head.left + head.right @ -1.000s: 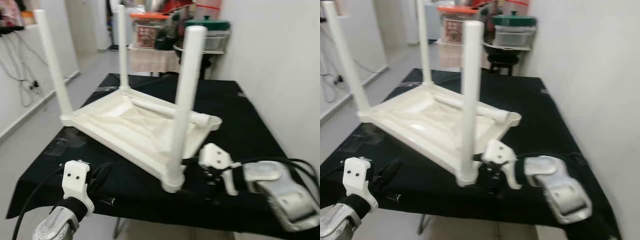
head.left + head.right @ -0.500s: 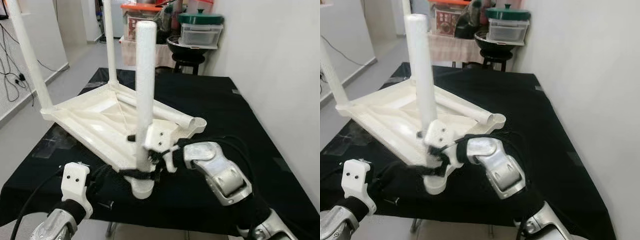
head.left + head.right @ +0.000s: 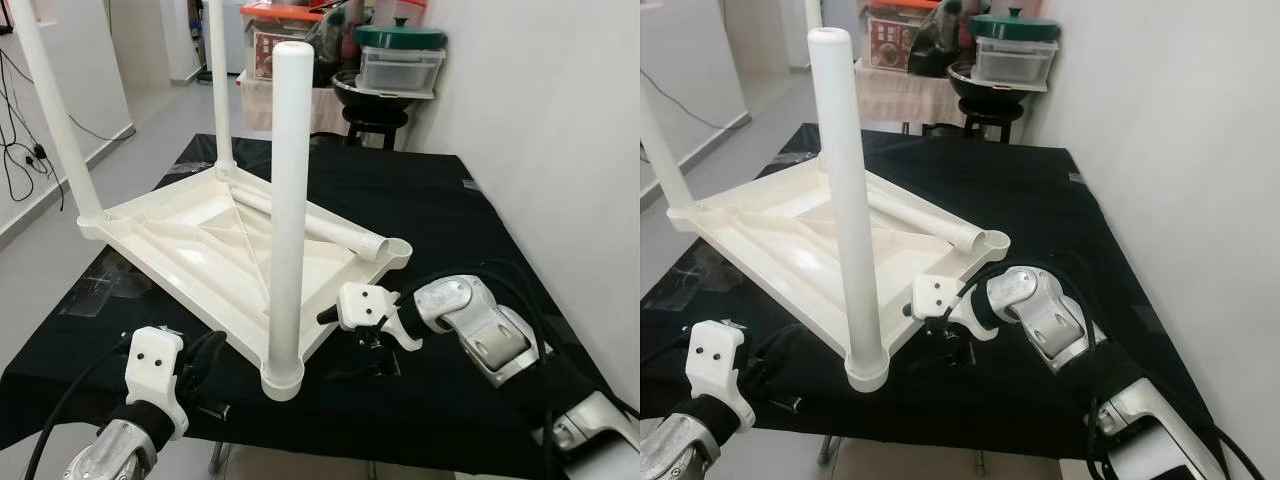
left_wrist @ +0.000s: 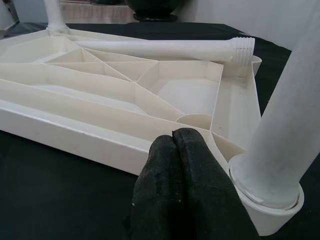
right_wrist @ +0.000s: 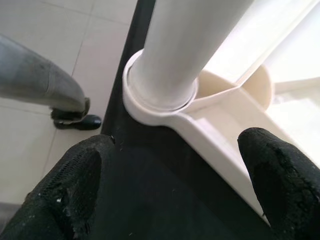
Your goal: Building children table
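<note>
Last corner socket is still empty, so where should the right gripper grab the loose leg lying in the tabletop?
Grip the loose leg mid-shaft, coming down from above with the right gripper. It lies flat across the upturned tabletop, threaded end at the empty corner; its round shaft suits fingers straddling it crosswise.

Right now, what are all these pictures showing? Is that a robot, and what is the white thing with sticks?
Yes, it is a robot. Two pictures come from its head, looking down at a black table. Two come from little cameras on its wrists.

The white thing is a children's table top lying upside down. Three legs stand up in its corners; the nearest leg is right in front. A fourth leg lies loose on it.

The right end effector is open beside the table top's edge, holding nothing. The left end effector is shut and empty, low near the front corner.
</note>
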Motion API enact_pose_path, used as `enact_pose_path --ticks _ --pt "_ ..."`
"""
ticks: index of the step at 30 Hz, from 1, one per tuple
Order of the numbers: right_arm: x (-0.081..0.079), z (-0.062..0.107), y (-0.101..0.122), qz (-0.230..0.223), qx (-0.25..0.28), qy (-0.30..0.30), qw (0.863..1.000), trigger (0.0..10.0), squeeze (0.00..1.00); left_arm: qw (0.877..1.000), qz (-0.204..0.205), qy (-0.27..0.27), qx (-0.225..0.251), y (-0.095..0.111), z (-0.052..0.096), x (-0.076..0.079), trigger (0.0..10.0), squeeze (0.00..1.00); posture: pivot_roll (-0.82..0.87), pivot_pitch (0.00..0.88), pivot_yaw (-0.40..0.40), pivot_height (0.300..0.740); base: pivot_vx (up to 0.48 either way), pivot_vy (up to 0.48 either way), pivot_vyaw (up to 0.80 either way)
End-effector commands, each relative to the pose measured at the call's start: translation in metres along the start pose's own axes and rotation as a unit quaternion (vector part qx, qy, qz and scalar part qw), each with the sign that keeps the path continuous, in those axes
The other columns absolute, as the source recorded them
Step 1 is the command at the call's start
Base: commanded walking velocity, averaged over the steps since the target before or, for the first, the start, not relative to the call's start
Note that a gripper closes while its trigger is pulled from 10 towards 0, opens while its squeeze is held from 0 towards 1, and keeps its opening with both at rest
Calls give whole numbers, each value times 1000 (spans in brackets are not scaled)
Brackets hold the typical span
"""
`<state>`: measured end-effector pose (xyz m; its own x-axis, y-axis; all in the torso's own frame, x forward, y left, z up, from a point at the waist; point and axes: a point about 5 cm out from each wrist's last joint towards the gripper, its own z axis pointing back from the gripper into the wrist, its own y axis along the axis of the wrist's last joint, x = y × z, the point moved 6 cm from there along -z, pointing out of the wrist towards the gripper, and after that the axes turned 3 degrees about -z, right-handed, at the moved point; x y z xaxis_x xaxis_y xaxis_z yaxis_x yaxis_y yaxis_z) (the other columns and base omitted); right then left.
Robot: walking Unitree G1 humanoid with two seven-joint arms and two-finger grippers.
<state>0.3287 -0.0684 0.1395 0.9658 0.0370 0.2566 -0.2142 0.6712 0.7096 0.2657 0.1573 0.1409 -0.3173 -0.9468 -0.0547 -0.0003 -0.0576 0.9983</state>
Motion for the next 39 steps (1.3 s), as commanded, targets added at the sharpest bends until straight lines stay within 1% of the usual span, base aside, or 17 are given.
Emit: enact_pose_path --ticks 1,4,5,6,7,10,11,13,20,22,26,28,30,34,35,38,39 --pt "3 0 4 12 0 1 1000 10000 0 1000 -16 -9 -4 -1 2 4 10000 0 114 0 -114 740 0 0 0" --pt "3 -3 7 12 8 0 1000 10000 0 1000 -23 -19 -6 0 2 7 10000 0 116 0 -110 740 0 0 0" --pt "2 -4 7 14 11 4 1000 10000 0 999 -12 -38 2 4 2 13 10000 353 118 0 -107 740 0 0 0" --pt "1 -5 7 16 13 8 1000 10000 0 999 -3 -52 8 6 3 18 10000 353 118 0 -107 740 0 0 0" --pt "1 -5 6 16 12 9 1000 10000 0 997 5 -72 13 10 3 25 10000 1000 117 0 -102 740 0 0 0" --pt "1 -5 3 15 9 9 1000 10000 0 995 16 -97 17 14 4 34 10000 1000 116 0 -101 740 0 0 0" --pt "3 -3 -2 12 1 5 1000 10000 0 990 19 -139 17 18 2 50 10000 1000 111 0 -95 740 0 0 0" --pt "5 0 -6 10 -6 2 1000 10000 0 988 18 -155 17 20 0 57 10000 1000 110 0 -95 740 0 0 0" --pt "8 4 -11 6 -13 -5 1000 10000 0 990 -15 -136 22 23 -15 51 10000 1000 103 0 -93 740 0 0 0" --pt "9 5 -13 4 -15 -7 1000 10000 0 991 -23 -123 38 32 -28 48 10000 1000 100 0 -93 740 0 0 0" --pt "10 6 -13 5 -15 -8 1000 10000 0 991 -23 -124 50 41 -41 50 10000 1000 91 0 -87 740 0 0 0" --pt "10 6 -12 5 -14 -9 1000 10000 0 991 -28 -120 52 42 -46 50 10000 1000 88 0 -86 740 0 0 0" --pt "11 9 -12 5 -12 -13 1000 10000 0 993 -50 -93 43 39 -60 44 10000 1000 75 0 -79 740 0 0 0" --pt "11 10 -13 5 -13 -15 1000 10000 0 995 -58 -73 31 34 -65 38 10000 1000 72 0 -77 740 0 0 0" --pt "11 11 -14 4 -15 -17 1000 10000 0 997 -60 -49 25 32 -67 30 10000 0 66 0 -76 740 0 0 0" --pt "11 13 -16 4 -16 -18 1000 10000 0 998 -60 -8 15 29 -67 13 10000 0 66 0 -76 740 0 0 0" --pt "11 13 -16 4 -16 -18 1000 10000 0 998 -60 -8 15 29 -67 13 10000 0 66 0 -76 740 0 0 0"
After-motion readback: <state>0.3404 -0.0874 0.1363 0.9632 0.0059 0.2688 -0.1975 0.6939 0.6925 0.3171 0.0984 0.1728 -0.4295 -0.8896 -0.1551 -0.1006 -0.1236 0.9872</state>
